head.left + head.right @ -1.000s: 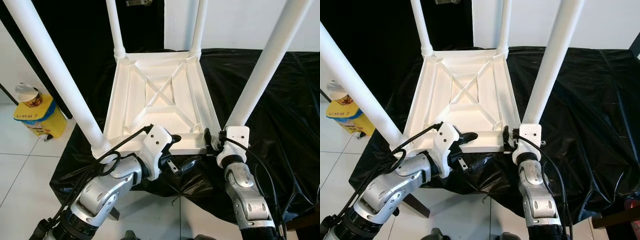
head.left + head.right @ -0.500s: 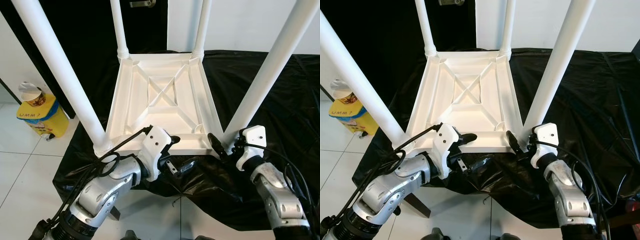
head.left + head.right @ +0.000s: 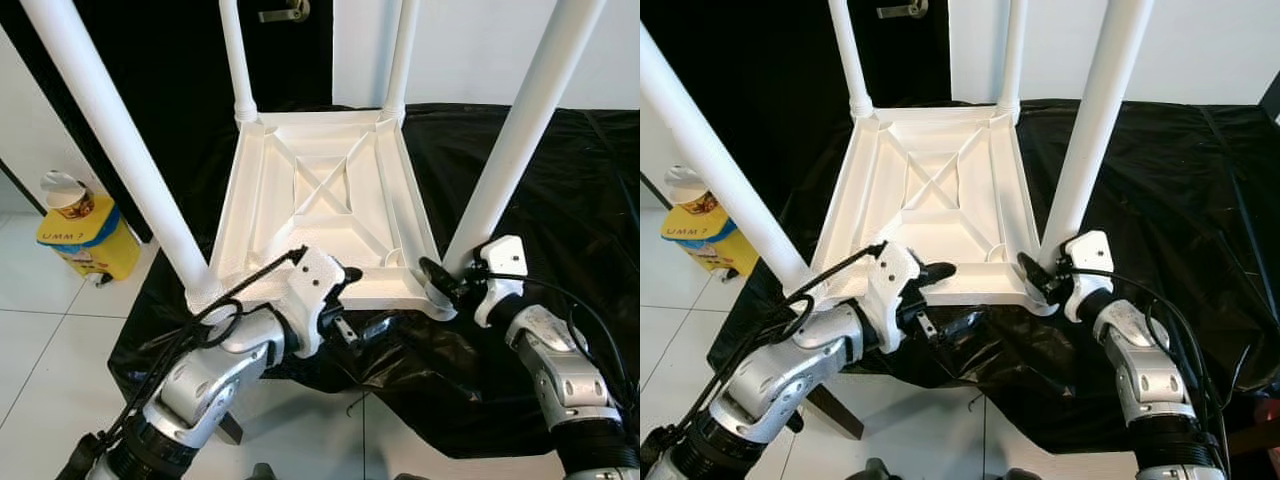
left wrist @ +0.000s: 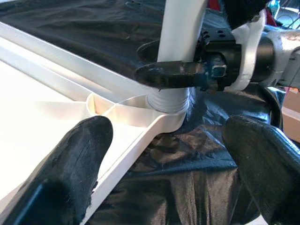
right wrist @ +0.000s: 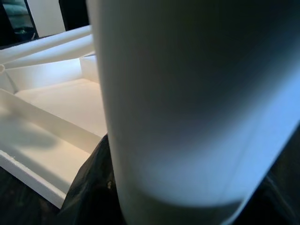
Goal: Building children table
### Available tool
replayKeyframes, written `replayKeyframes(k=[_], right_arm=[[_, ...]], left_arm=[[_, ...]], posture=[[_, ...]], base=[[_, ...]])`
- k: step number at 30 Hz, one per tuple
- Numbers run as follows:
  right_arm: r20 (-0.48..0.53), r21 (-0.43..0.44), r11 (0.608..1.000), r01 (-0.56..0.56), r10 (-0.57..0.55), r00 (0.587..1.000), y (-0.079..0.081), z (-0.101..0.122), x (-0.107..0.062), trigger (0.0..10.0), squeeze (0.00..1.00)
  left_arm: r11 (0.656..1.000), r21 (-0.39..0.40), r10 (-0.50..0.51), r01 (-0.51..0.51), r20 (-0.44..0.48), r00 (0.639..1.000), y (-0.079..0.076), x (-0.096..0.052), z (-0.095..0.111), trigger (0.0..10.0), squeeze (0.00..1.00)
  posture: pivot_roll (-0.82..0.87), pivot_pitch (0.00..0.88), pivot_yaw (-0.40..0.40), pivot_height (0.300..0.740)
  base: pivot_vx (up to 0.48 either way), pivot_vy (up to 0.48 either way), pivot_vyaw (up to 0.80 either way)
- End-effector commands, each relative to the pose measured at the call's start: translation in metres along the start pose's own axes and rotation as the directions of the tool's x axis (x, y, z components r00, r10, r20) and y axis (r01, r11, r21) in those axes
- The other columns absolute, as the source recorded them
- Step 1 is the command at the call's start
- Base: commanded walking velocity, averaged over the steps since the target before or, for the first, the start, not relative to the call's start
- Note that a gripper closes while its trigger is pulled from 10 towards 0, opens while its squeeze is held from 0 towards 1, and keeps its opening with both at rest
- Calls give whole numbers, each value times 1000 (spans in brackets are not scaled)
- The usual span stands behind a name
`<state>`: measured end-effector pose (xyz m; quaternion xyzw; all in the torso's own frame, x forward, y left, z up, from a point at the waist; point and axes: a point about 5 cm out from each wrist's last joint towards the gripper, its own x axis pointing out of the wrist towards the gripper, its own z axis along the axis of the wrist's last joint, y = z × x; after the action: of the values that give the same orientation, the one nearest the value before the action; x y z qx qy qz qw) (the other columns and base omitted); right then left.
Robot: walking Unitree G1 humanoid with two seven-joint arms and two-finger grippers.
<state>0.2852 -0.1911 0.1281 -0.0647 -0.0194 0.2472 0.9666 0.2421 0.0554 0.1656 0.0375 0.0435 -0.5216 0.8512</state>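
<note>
four upright legs (image 3: 515,140) ringing open tabletop underside (image 3: 320,200)
</note>
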Motion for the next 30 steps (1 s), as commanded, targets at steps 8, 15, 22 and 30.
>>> replayKeyframes(k=[8, 15, 22, 30], right_arm=[[-77, 83, 982, 171, -164, 983, 14, -23, -7, 10000, 0], [-111, 96, 902, 421, -411, 905, 17, -27, -13, 10000, 0], [-148, 122, 769, 628, -611, 777, 29, -26, -14, 10000, 0], [-158, 140, 693, 707, -690, 707, 43, -22, -7, 10000, 0]], left_arm=[[989, 13, -144, 144, -4, 990, -5, 4, 1, 10000, 0], [989, 16, -146, 146, -3, 989, -5, 5, 1, 10000, 0], [990, 25, -141, 141, -1, 990, -2, 6, 3, 10000, 0], [990, 30, -139, 138, 3, 990, -1, 7, 3, 10000, 0]], posture=[[2, 48, 43, 740], [-1, 42, 45, 740], [0, 40, 41, 740], [0, 37, 53, 740]], base=[[0, 0, 0], [0, 0, 0], [0, 0, 0], [0, 0, 0]])
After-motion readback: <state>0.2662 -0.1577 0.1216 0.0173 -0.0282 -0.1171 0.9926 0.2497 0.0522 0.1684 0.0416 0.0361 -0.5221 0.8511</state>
